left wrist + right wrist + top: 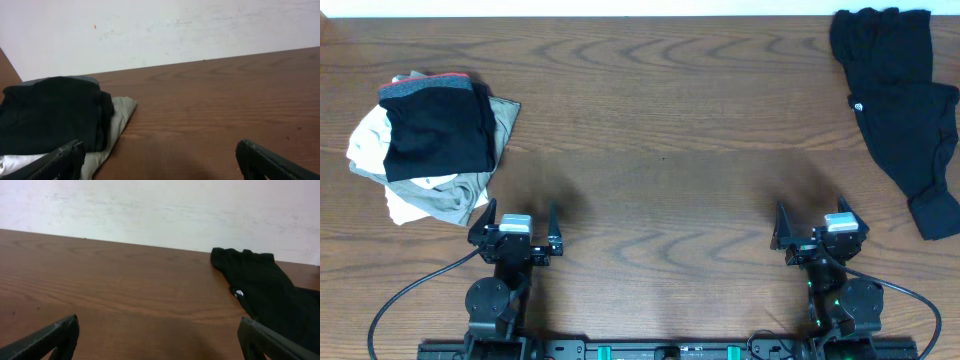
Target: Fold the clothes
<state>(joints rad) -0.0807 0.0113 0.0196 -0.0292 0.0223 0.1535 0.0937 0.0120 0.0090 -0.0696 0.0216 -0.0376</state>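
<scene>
Dark wood bench [660, 150], white wall [160, 30] behind. Black garment [905, 100] lies crumpled and unfolded at the far right corner, small white logo showing. Stack of clothes [430, 140] on the left side: black piece on top, grey, beige and white beneath. Left fingers [488, 218] spread apart, holding nothing, at the near edge just beside the stack. Right fingers [781, 225] also spread apart, holding nothing, at the near edge, well apart from the black garment
</scene>
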